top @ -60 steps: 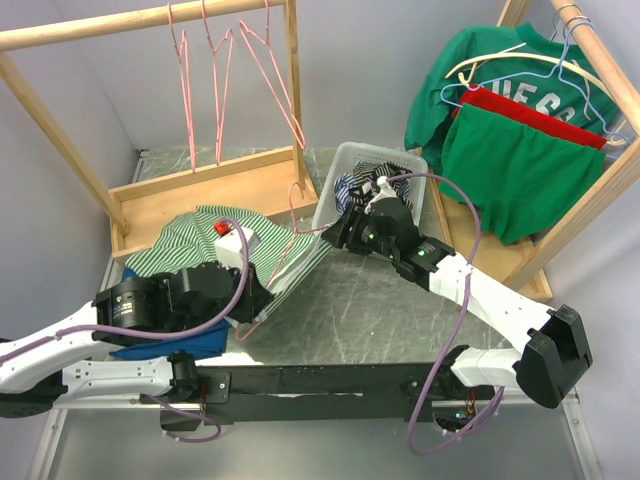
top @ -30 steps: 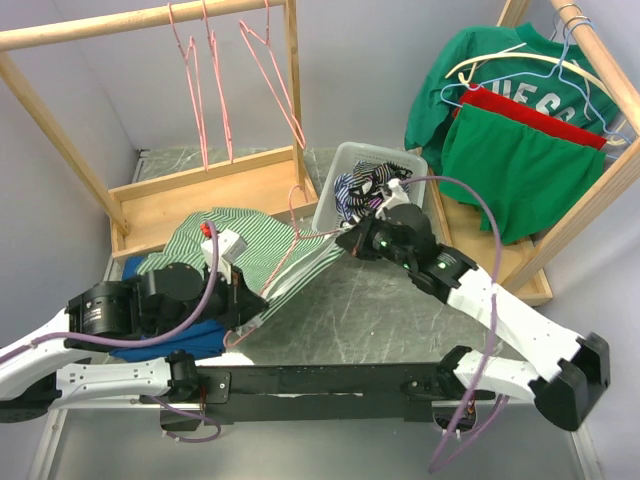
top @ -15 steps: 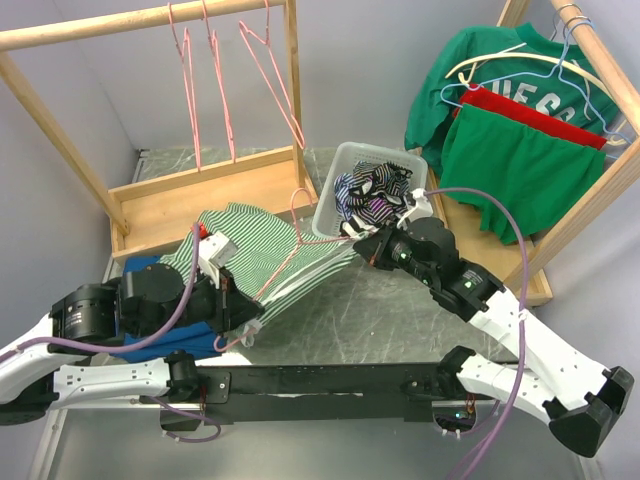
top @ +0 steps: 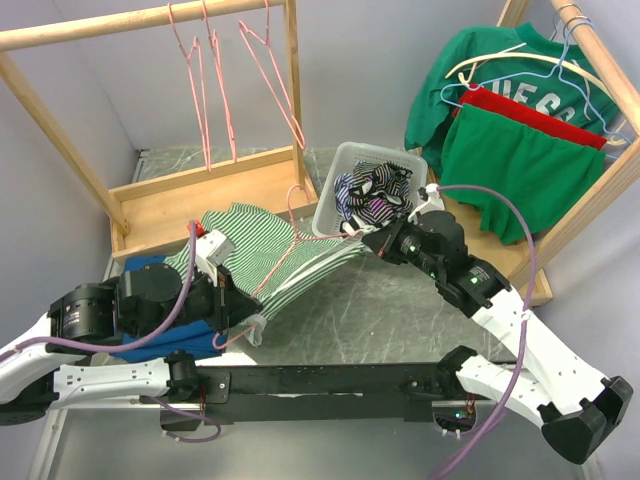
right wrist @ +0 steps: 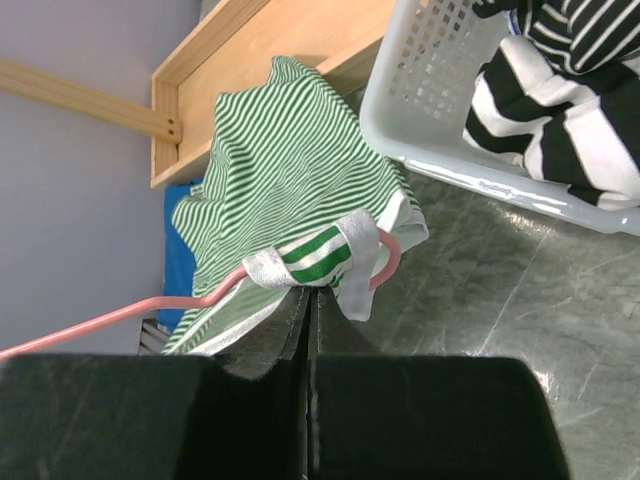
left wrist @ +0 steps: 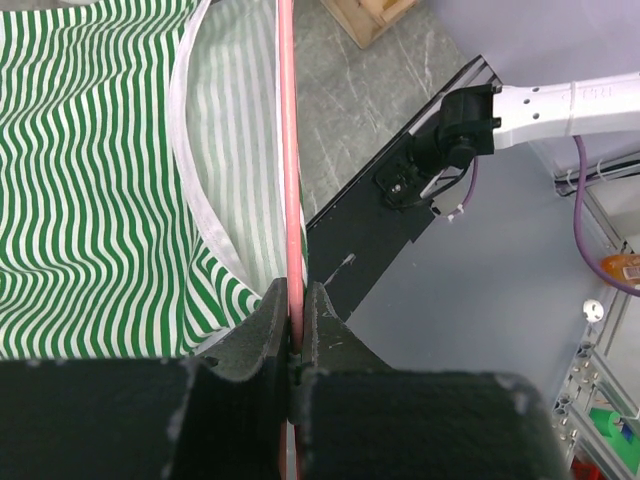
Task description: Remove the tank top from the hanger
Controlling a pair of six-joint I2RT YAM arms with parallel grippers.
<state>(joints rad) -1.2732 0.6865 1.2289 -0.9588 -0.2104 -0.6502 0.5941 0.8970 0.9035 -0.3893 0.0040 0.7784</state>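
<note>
Overhead view of a table. At 8 o'clock, the left gripper [top: 240, 312] has its jaws pinched together on the thin pink wire hanger [left wrist: 288, 150]. From there the green-and-white striped tank top [top: 262, 248] stretches toward 2 o'clock, partly lifted off the table, with the hanger threaded through it. At its far end the right gripper [right wrist: 307, 297] is clamped tight on one shoulder strap [right wrist: 315, 257], which appears looped over the hanger's curved end. Just beyond, at 1 o'clock, sits a white basket [top: 381, 150] of black-and-white clothes. Likely risks: the strap may snag on the wire's bend if pulled along it rather than off it. The wire may twist or slip in the left jaws. The right arm may knock the basket.
</note>
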